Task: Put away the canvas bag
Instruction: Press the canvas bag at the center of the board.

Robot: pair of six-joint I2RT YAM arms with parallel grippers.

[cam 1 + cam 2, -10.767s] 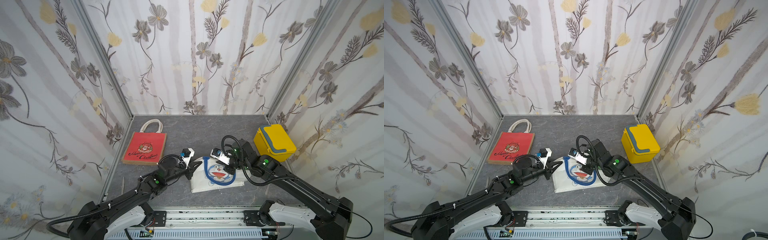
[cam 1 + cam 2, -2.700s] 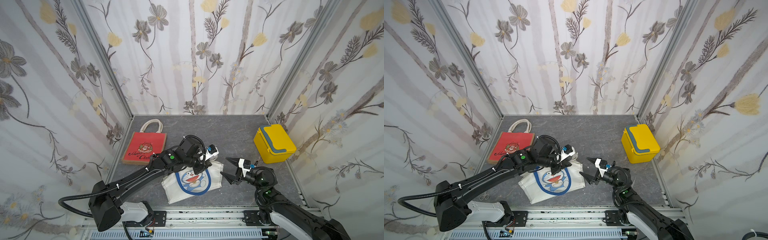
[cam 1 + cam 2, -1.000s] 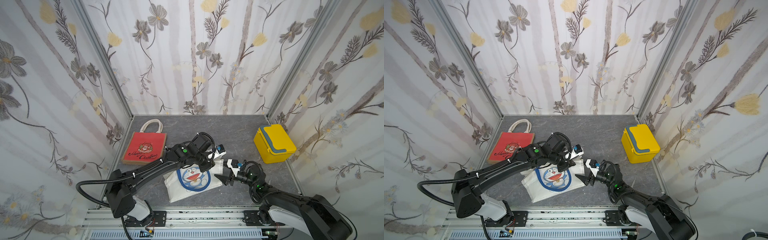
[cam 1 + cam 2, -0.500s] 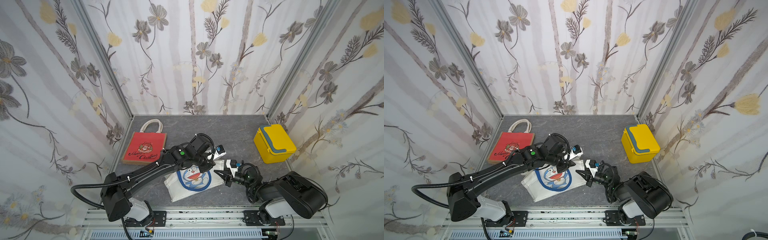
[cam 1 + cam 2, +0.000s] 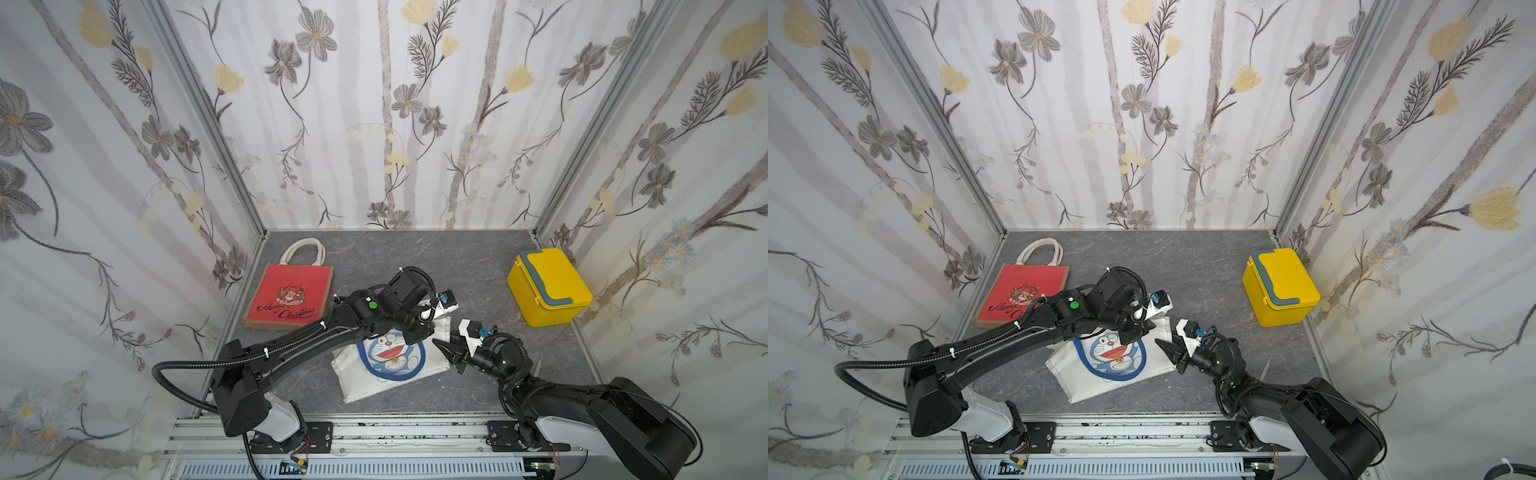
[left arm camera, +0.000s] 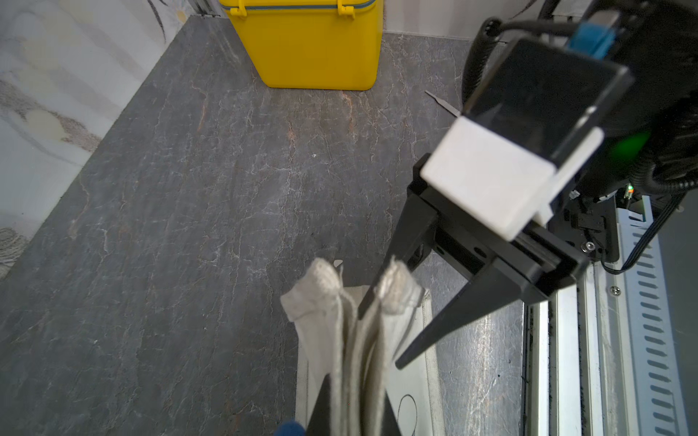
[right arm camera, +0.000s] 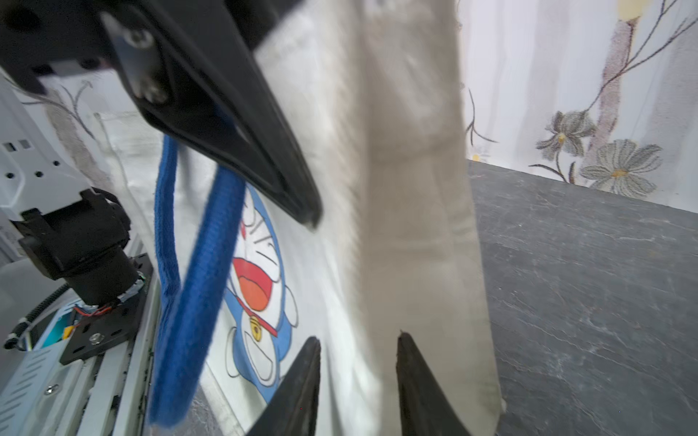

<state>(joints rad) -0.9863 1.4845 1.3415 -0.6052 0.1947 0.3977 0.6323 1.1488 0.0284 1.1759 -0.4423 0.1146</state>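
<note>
The white Doraemon canvas bag (image 5: 390,361) is seen held up at the lower centre of the frame over the grey desk (image 5: 478,270), its upper right edge pinched up by the clamped left gripper (image 5: 422,333), with that raised cloth straddled by the narrowly parted right gripper (image 7: 357,339).

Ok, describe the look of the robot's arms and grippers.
The left arm and right arm are black with white base shells, green lights and looping black cables. The left gripper and right gripper each carry a white camera block and pointed black fingers.
</note>
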